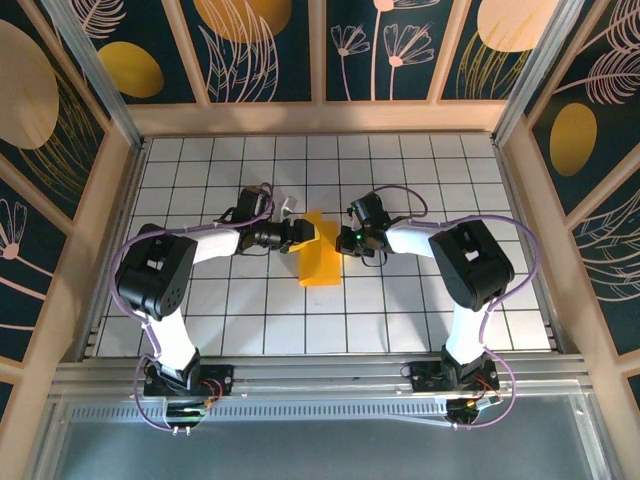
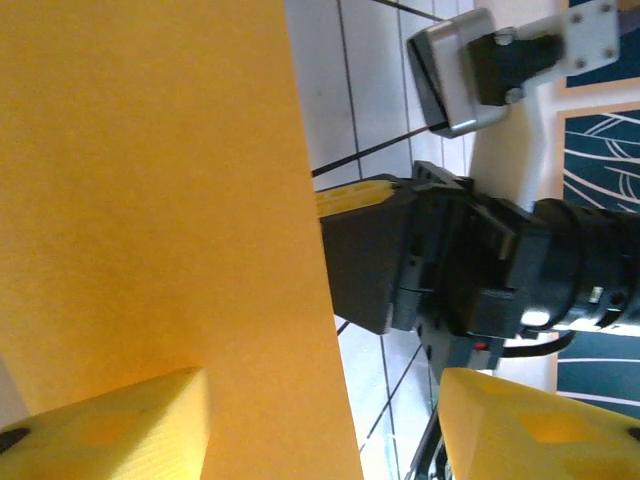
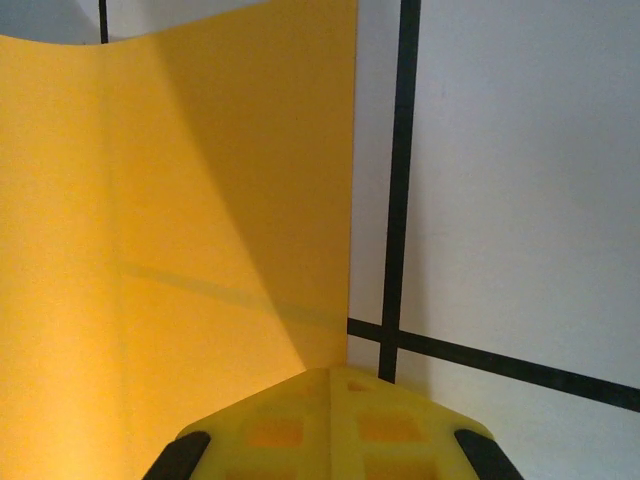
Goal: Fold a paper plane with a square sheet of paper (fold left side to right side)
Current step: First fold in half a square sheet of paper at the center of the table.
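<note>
Orange-yellow sheet of paper (image 1: 320, 262) stands partly lifted at the middle of the gridded surface (image 1: 420, 320), between my 2 hands. My right hand (image 1: 343, 240) is pressed together, pressing down on the sheet's right edge. My left hand (image 1: 296, 236) is spread at its left edge.

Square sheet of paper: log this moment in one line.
square sheet of paper partly lifted, curved | left gripper open, paper between its fingers, ungripped | right gripper shut, pressing down on paper's edge
</note>
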### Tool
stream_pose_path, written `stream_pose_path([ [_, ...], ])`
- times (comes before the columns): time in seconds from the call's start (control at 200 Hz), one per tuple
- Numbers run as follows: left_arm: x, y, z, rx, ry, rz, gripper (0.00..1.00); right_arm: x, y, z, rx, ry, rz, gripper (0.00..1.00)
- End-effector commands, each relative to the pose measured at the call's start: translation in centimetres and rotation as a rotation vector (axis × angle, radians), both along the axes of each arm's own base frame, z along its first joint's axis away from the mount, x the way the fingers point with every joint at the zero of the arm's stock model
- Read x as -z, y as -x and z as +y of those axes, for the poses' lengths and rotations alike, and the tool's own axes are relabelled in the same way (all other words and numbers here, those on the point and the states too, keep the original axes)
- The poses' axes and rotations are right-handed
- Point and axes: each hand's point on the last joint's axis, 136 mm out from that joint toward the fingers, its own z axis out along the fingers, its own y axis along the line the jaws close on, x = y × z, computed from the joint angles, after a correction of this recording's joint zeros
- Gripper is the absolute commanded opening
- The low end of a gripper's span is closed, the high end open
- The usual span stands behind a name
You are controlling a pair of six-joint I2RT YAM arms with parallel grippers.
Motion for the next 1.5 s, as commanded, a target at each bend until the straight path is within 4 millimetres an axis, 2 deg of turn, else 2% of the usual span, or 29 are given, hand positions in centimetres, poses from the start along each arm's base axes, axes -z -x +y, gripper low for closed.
stream_pose_path([
  [0.0, -0.2, -0.8, -0.8, 0.003, 0.001, -0.02, 0.54, 0.1, 1.4, 0.5, -0.018, -0.021, 0.023, 0.01],
  [0.14, 1.2, -0.5, -0.5, -0.001, -0.043, -0.004, 0.36, -0.5, 1.3, 1.0, -0.02, -0.056, 0.015, 0.0],
  [0.285, 2.1, -0.5, -0.3, -0.009, -0.069, 0.008, 0.17, -2.3, 0.7, 1.3, -0.014, -0.096, -0.03, 0.0],
  [0.37, 2.4, -0.5, -0.2, -0.013, -0.08, 0.011, 0.1, -3.5, 0.1, 0.6, 0.012, -0.098, -0.06, 0.06],
  [0.47, 2.5, -0.4, -0.2, -0.013, -0.088, 0.01, 0.06, -5.3, 0.2, 0.5, 0.006, -0.123, -0.107, 0.15],
  [0.48, 2.6, -0.4, -0.1, -0.014, -0.09, 0.012, 0.05, -5.5, -0.4, -0.3, 0.024, -0.126, -0.112, 0.16],
  [0.59, 2.5, -0.5, -0.1, -0.016, -0.093, 0.01, 0.03, -7.0, -0.2, -1.0, 0.013, -0.181, -0.134, 0.35],
  [0.736, 2.6, -0.4, -0.1, -0.014, -0.094, 0.012, 0.02, -8.1, 0.8, 0.0, -0.044, -0.312, -0.124, 0.53],
  [0.956, 2.5, -0.3, -0.2, -0.011, -0.094, 0.011, 0.02, -7.7, 1.3, 3.1, -0.126, -0.426, -0.069, 0.56],
  [1.056, 2.5, -0.3, -0.3, -0.011, -0.092, 0.011, 0.02, -7.0, 1.0, 4.2, -0.146, -0.429, -0.055, 0.53],
  [1.206, 2.5, -0.2, -0.3, -0.008, -0.091, 0.013, 0.01, -6.1, 0.9, 5.3, -0.167, -0.433, -0.033, 0.44],
  [1.346, 1.9, -0.4, -0.4, -0.012, -0.076, 0.004, 0.04, -5.8, 1.0, 5.3, -0.162, -0.43, -0.026, 0.2],
  [1.436, 0.7, -0.6, -0.3, -0.031, -0.066, -0.023, 0.1, -5.0, 1.1, 4.8, -0.144, -0.397, -0.012, 0.02],
  [1.491, -0.1, -0.8, -0.2, -0.042, -0.072, -0.045, 0.14, -4.3, 1.1, 4.4, -0.125, -0.362, -0.001, 0.0],
])
